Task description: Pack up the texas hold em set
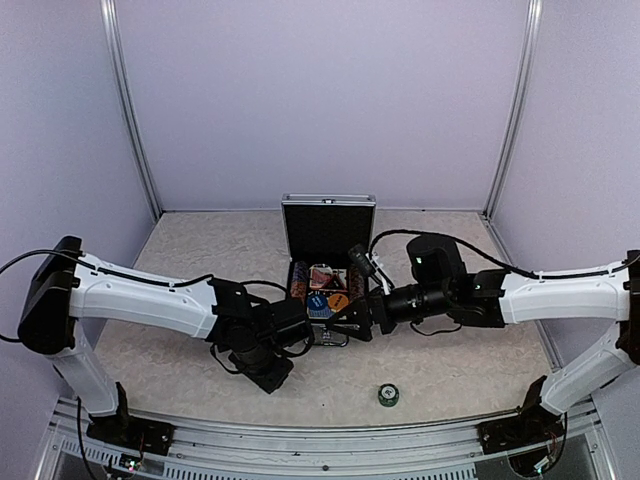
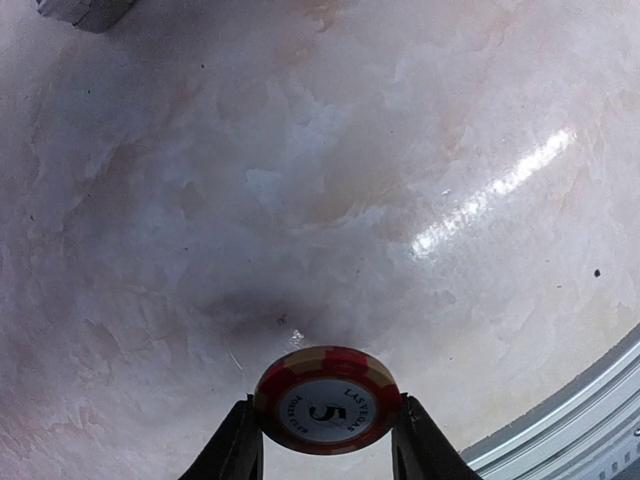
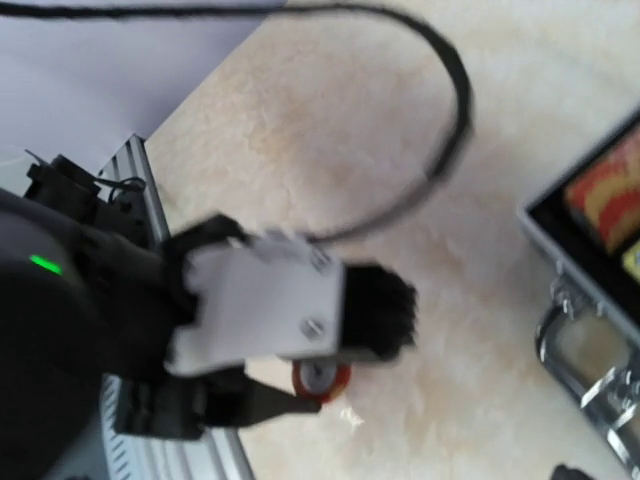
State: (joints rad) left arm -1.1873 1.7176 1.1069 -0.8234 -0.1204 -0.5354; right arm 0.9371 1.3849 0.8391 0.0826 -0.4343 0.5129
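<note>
Left of the case (image 1: 328, 215), the left arm (image 1: 140, 297) is white-shelled with black joints; right of it, the right arm (image 1: 560, 290) matches. Thin black cables (image 3: 458, 100) trail along them. The left hand (image 3: 322, 372) carries a red-and-white poker chip.

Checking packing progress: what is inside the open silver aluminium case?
In the silver aluminium case: a blue round disc, an orange round disc, striped chips. The left arm and right arm cover its near end.
</note>
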